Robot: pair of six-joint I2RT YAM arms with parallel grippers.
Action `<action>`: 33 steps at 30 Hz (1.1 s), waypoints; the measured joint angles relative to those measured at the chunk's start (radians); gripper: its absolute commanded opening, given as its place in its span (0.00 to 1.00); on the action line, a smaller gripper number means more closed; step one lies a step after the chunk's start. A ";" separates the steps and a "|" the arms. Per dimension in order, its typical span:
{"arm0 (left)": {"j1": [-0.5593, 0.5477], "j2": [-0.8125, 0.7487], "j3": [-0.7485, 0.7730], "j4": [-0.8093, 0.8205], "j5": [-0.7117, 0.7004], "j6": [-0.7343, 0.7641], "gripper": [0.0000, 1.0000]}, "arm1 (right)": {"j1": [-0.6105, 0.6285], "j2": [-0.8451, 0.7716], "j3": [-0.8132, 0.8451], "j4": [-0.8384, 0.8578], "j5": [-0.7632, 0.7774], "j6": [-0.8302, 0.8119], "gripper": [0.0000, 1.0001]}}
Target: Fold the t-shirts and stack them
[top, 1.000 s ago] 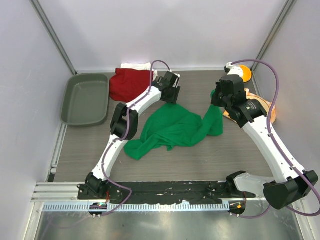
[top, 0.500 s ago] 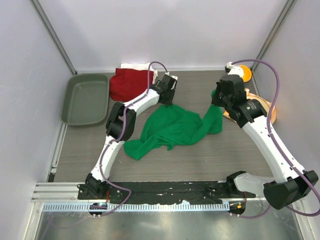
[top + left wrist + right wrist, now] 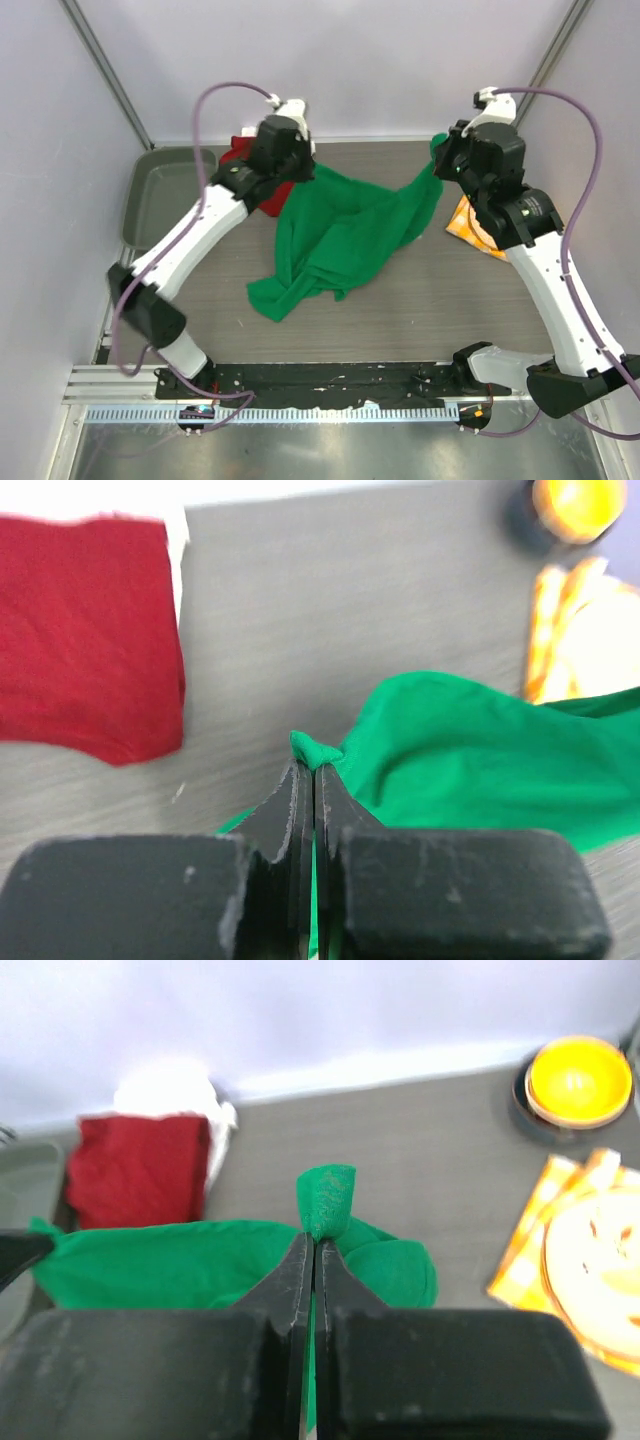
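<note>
Where the bright green soft cloth t-shirt hangs: between my two grippers; its top edge runs from one to the other and sags in the middle; its lower part lies crumpled on the grey wood-grain table, with a bunched tail toward the near left.
Left gripper: clamped on a small tuft of the green cloth; on my left wrist view the fingers meet flat and the tuft pokes out just past the tips; from above I see it raised just left of the middle, over the near edge of the red shirt.
Right gripper: pinched tight on another fold of the same shirt; a green flap stands up past its tips; from above it sits at the far right, well apart from the left one.
Dark red soft cloth t-shirt: folded flat on the table at the far left, apart from the green cloth.
White soft cloth t-shirt: behind the red one, against the back wall; only its edge shows to me.
Grey-green oblong plastic tray: far left, beside the red shirt; my left arm crosses above it.
Orange-yellow checked napkin: on the right side of the table; a round white plate rests on it.
Round orange-yellow bowl: far right corner, beyond the napkin.
</note>
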 measured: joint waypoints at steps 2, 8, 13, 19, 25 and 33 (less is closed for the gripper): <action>0.000 -0.108 0.028 -0.005 -0.016 -0.010 0.00 | 0.000 0.001 0.069 0.016 -0.016 -0.021 0.01; 0.000 -0.322 0.125 -0.021 -0.052 -0.012 0.00 | 0.000 0.010 0.309 0.043 -0.095 -0.084 0.01; -0.006 -0.502 0.124 -0.032 -0.055 0.013 0.00 | 0.000 -0.048 0.371 0.113 -0.212 -0.131 0.01; -0.008 -0.639 0.180 -0.017 -0.089 0.097 0.00 | 0.000 -0.100 0.445 0.203 -0.314 -0.183 0.01; -0.008 -0.618 0.454 -0.035 -0.116 0.183 0.00 | 0.000 -0.068 0.669 0.235 -0.365 -0.222 0.01; -0.008 -0.649 0.463 0.000 -0.153 0.264 0.00 | 0.000 -0.084 0.713 0.313 -0.365 -0.239 0.01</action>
